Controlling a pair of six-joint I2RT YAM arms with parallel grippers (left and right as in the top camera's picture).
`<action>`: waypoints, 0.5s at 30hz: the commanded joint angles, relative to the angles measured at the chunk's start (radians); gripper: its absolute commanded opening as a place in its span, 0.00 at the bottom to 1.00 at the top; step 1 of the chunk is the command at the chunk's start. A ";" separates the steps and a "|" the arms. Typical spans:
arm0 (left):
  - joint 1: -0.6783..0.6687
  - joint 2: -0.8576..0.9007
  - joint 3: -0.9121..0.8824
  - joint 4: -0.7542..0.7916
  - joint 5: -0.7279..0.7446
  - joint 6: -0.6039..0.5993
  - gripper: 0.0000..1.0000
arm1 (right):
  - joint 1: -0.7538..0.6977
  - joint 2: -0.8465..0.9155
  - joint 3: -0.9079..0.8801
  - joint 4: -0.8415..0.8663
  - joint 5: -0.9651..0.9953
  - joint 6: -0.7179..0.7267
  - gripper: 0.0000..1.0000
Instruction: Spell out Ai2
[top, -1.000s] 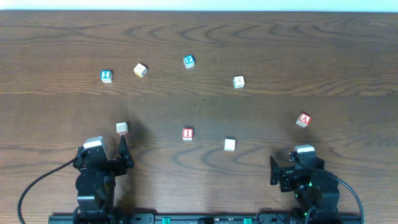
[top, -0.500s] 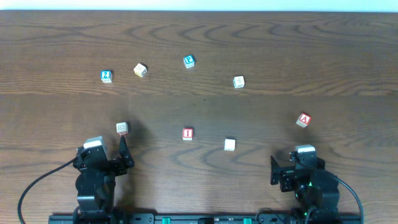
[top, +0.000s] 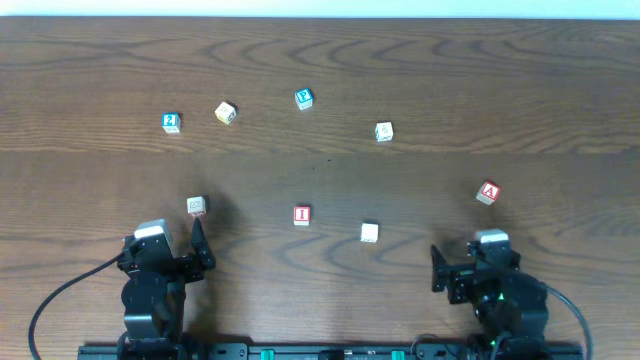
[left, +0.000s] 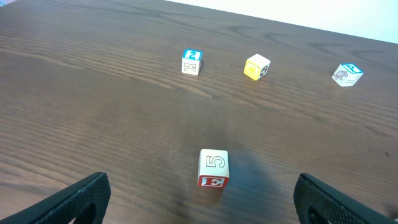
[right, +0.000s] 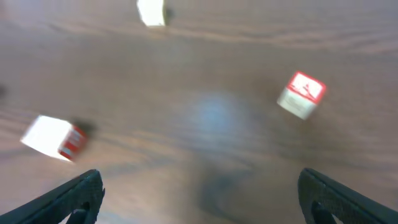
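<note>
**Friend:** Which block do you go for first?

**Me:** The A, because it starts the word. It is the little wooden cube with the red A on top (top: 488, 192). I find my way from the little wooden cube with the red I on top (top: 302, 215), which sits near the middle of the brown wooden table (top: 420, 60). The A cube is well to the right of the I cube and a bit farther back from me.

**Friend:** Which arm is closer?

**Me:** My right pincer (right: 199, 193). The A cube lies in front of it and a little to its right. My left pincer (left: 199, 202) is way over on the other side of the I cube, so I think this is a job for the right one.

**Friend:** Are you holding anything?

**Me:** No. Both pincers are spread wide, with nothing between the fingers.

**Friend:** Will the cube fit straight in?

**Me:** A cube has no long side, but this one looks turned, with a corner toward me. My right wrist picture is smeary, so I am not sure. I would twist my wrist a little to meet its flat sides.

**Friend:** And the 2?

**Me:** The little wooden cube with the blue 2 on top (top: 171, 122) is far left of the I cube and farther back, on my left pincer's side.
</note>
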 joint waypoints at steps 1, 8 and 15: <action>0.006 -0.008 -0.020 0.000 -0.011 0.014 0.95 | -0.012 -0.006 -0.009 0.089 -0.255 0.291 0.99; 0.006 -0.008 -0.020 0.000 -0.011 0.014 0.95 | -0.012 -0.006 -0.009 0.150 -0.554 0.948 0.99; 0.006 -0.008 -0.020 0.000 -0.011 0.014 0.95 | -0.009 0.075 -0.010 0.464 -0.660 0.944 0.99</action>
